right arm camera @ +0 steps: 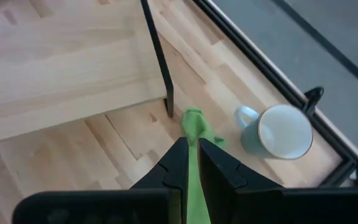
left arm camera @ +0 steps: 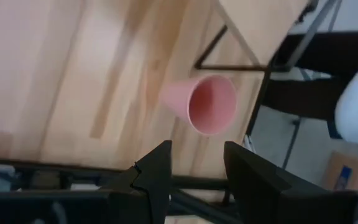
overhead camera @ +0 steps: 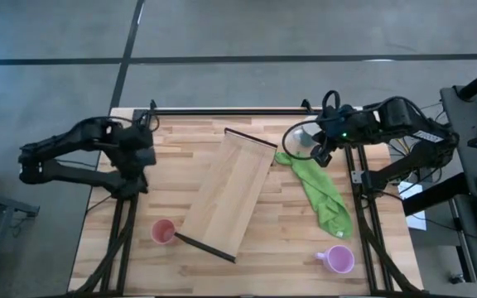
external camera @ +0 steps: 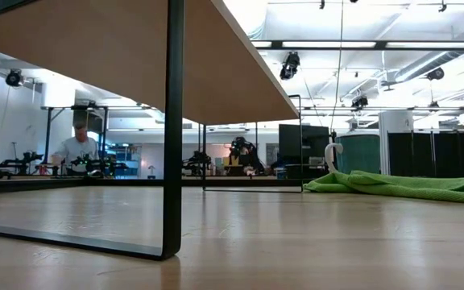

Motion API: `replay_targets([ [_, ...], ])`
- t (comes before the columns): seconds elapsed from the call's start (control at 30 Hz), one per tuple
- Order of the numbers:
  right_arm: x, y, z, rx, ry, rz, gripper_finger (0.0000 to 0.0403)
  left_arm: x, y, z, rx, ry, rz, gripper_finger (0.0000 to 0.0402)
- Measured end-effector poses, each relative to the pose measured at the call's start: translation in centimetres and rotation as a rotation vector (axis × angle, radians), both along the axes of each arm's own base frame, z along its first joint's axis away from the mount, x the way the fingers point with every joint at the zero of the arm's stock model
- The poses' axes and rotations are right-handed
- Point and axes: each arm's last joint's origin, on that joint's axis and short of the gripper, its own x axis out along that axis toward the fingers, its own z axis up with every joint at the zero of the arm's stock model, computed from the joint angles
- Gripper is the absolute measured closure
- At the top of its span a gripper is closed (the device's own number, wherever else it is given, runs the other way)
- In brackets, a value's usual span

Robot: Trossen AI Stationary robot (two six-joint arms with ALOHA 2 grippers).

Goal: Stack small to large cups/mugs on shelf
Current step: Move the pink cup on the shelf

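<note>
The light-wood shelf (overhead camera: 226,194) stands slantwise mid-table on its black end frames (external camera: 173,129). The salmon cup (overhead camera: 163,233) stands mouth up by the shelf's near end, and the left wrist view shows the salmon cup (left arm camera: 211,104) too. My left gripper (left arm camera: 197,165) hangs open over the table's left side, above and short of that cup. The grey-white mug (right arm camera: 283,132) stands near the far right corner. The lilac mug (overhead camera: 338,259) stands near the near right corner. My right gripper (right arm camera: 193,152) is raised beside the grey-white mug with its fingers together, touching nothing.
A green cloth (overhead camera: 321,194) lies flat on the table from the shelf's far corner toward the lilac mug, and it shows under my right fingers. The cloth (external camera: 401,184) lies right of the shelf leg. A person (external camera: 77,147) is far off in the room.
</note>
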Motion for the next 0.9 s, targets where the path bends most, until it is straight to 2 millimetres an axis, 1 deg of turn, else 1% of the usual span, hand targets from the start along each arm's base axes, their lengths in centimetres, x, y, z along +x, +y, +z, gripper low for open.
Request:
replay_targets([
  [0.1,0.2,0.0,-0.7,0.013,0.017,-0.025,0.0374,0.1,-0.4,-0.1,-0.012,0.002,-0.031,0.0269],
  [0.27,0.6,0.0,-1.7,0.03,0.047,-0.058,0.0374,0.4,-0.8,-0.4,-0.027,0.026,-0.034,0.0269],
  [0.43,0.7,0.0,-2.4,0.031,0.071,-0.062,0.0374,1.3,-1.1,-0.6,-0.011,0.034,-0.036,0.0269],
  [0.7,0.8,0.1,-2.7,0.039,0.088,-0.058,0.0374,3.2,-1.1,-1.5,-0.009,0.064,-0.056,0.0269],
  [0.77,0.7,0.1,-2.7,0.038,0.099,-0.042,0.0374,3.7,-1.1,-1.8,0.004,0.08,-0.055,0.0269],
  [0.9,0.6,0.1,-2.9,-0.009,0.172,0.088,0.0374,4.6,-0.9,-2.3,0.036,0.122,-0.049,0.0269],
])
